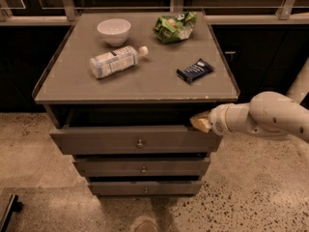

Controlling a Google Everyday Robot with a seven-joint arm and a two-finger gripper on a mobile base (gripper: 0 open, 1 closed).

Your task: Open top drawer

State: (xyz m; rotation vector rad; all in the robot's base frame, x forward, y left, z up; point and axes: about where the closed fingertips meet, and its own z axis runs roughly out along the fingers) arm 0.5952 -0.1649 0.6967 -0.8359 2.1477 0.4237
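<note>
The top drawer (96, 140) is the widest grey front, with a small round metal knob (140, 143) at its centre. It stands pulled out from the cabinet, with a dark gap showing above its front. My gripper (200, 122) comes in from the right on a white arm and sits at the drawer's upper right corner, just under the tabletop edge. Its tan tip is at the top edge of the drawer front.
The grey tabletop (145, 83) carries a white bowl (114, 31), a lying plastic bottle (116, 61), a green snack bag (175, 26) and a dark blue bar (195, 70). Two narrower drawers (106, 167) sit below. Speckled floor surrounds the cabinet.
</note>
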